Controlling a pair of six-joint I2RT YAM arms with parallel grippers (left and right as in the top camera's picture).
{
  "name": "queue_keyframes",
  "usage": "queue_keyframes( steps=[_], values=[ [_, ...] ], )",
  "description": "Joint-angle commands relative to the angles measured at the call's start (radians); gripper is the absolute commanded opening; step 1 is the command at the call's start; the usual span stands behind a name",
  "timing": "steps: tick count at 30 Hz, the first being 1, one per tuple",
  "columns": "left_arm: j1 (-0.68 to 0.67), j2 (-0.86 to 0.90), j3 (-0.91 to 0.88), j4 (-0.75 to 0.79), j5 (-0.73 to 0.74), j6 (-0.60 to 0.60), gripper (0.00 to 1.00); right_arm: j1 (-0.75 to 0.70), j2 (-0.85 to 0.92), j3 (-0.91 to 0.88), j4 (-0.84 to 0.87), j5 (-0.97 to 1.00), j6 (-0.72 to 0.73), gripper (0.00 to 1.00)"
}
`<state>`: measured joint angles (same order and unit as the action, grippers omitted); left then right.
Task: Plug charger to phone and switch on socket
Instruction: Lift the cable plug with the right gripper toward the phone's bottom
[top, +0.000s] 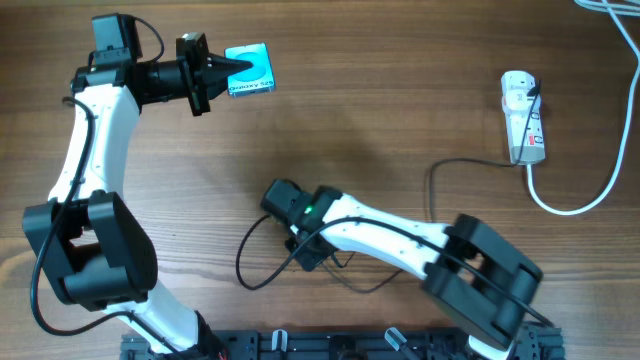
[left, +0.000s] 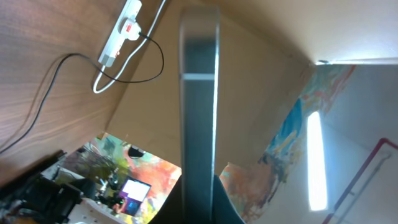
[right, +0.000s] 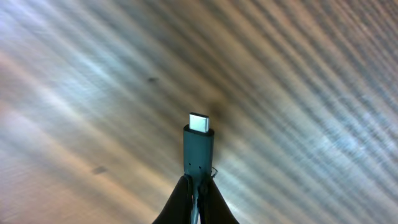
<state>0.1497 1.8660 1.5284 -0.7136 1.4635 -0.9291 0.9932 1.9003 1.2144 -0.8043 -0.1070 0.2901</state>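
Plastic on the socket (top: 523, 118) looks rigid and light, so we judge it could skid when its switch is pushed. It lies at the far right of the counter (top: 380, 120), white with red markings, its thick white cord (top: 575, 211) looping away.

The phone (top: 250, 70) is stiff, thin and smooth-faced. We expect it to be slippery and its glass unforgiving of a hard squeeze, so a hold across its edges, clear of the port, seems best. It sits at the upper left, cyan screen up, with the left gripper (top: 233, 68) jaws closed on one end. The left wrist view shows its slim dark edge.

The charger (top: 432, 185) looks limp and nearly weightless, a thin dark cable running from the socket into loops by the right arm. Only its small plug body is stiff enough to steer. The right gripper (right: 198, 190) jaws pinch exactly there, with the silver tip (right: 200, 122) standing free.
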Motion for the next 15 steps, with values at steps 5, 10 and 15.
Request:
queue_keyframes(
  steps=[5, 10, 15],
  values=[
    [-0.002, -0.028, 0.003, 0.042, 0.032, 0.198, 0.04, -0.045, -0.359, 0.035, -0.038, -0.172, 0.097, 0.04],
    [-0.037, -0.072, 0.003, 0.059, 0.029, 0.367, 0.04, -0.045, -0.481, 0.035, -0.049, -0.175, 0.172, 0.04],
    [-0.114, -0.245, 0.003, 0.082, -0.198, 0.429, 0.04, -0.045, -0.517, 0.035, -0.014, -0.142, 0.237, 0.04]
  ],
)
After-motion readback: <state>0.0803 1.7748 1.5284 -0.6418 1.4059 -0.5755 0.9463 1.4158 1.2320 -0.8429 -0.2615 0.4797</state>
